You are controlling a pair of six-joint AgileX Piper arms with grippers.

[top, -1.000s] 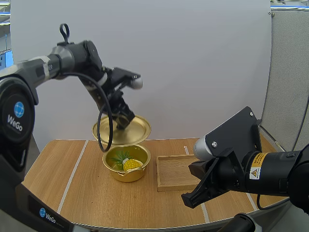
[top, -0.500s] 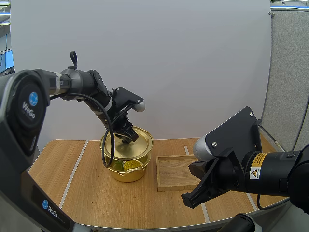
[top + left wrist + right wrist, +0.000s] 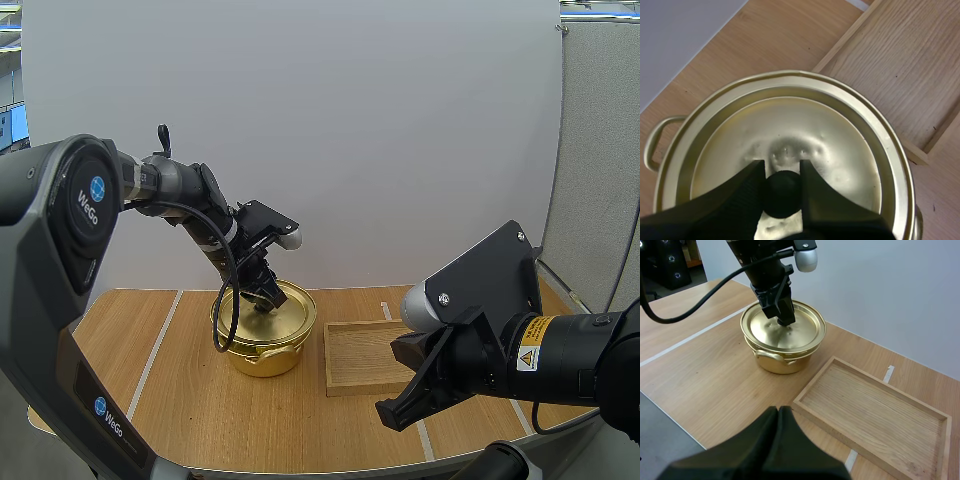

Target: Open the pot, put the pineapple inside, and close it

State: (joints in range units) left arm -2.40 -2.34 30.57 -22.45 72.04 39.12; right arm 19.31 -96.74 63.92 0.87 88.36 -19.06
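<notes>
The gold pot stands on the table with its gold lid lying on its rim. My left gripper reaches down from above and is shut on the lid's black knob, its fingers pinching it from both sides over the lid. The pineapple is hidden under the lid. My right gripper hangs near the table's front right, away from the pot. In the right wrist view it is shut as one dark wedge, with the pot and lid beyond it.
A shallow wooden tray lies just right of the pot, also seen as the tray and the tray in the wrist views. White tape lines run across the wooden tabletop.
My left gripper has carried the lid down from above the open pot onto its rim. The pineapple, visible inside a second ago, is now covered. The right arm has not moved.
</notes>
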